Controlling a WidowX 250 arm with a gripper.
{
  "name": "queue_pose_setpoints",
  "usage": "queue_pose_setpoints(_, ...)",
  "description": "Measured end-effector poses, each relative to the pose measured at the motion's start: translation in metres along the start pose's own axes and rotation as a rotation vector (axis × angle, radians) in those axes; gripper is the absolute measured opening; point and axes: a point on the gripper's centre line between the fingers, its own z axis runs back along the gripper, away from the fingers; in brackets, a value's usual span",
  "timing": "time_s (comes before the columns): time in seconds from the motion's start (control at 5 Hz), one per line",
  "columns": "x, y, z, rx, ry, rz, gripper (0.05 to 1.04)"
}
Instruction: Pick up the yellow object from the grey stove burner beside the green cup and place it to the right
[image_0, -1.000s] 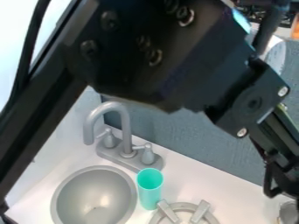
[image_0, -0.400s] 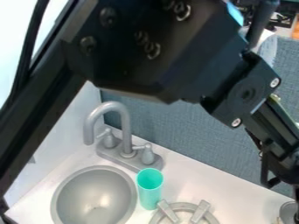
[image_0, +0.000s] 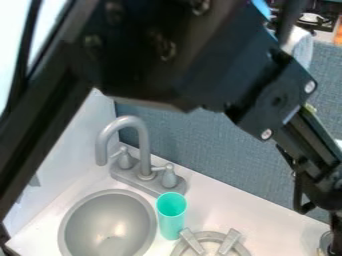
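A silvery, rounded metal vessel (image_0: 324, 242) sits at the lower right edge of the white counter (image_0: 234, 210), partly cut off by the view's edge. Its curved left side shows, but too little of it to tell which way it points or how its long axis runs. The gripper (image_0: 335, 212) is just above it at the right edge, angled downward; whether it is spread wide, drawn narrow or holding something cannot be told, nor whether it touches the vessel.

Well to the left is a grey stove burner (image_0: 230, 243), a ring with raised, slanting bars. Just beside it, on its left, a turquoise cup (image_0: 172, 220) stands upright, its open mouth up and its long axis vertical. The cup is between the burner and a round grey sink basin (image_0: 107, 225). Behind the basin and cup rises a grey faucet (image_0: 143, 145), its spout hooked over to the left, with a handle on either side. A blue-grey panel (image_0: 214, 150) runs slantwise behind the counter. The black robot arm (image_0: 167, 65) crosses the upper part of the view from the left, bending down toward the right.
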Motion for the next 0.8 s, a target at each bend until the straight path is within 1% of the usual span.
queue_pose_setpoints(0.2, -0.008, 0.010, 0.029, 0.053, -0.036, 0.037, 1.000)
queue_pose_setpoints(0.4, -0.031, 0.023, 0.072, 0.143, -0.077, 0.085, 1.000)
queue_pose_setpoints(0.6, -0.058, 0.045, 0.086, 0.237, -0.029, 0.137, 1.000)
queue_pose_setpoints(0.8, -0.071, 0.087, 0.097, 0.273, -0.007, 0.242, 1.000)
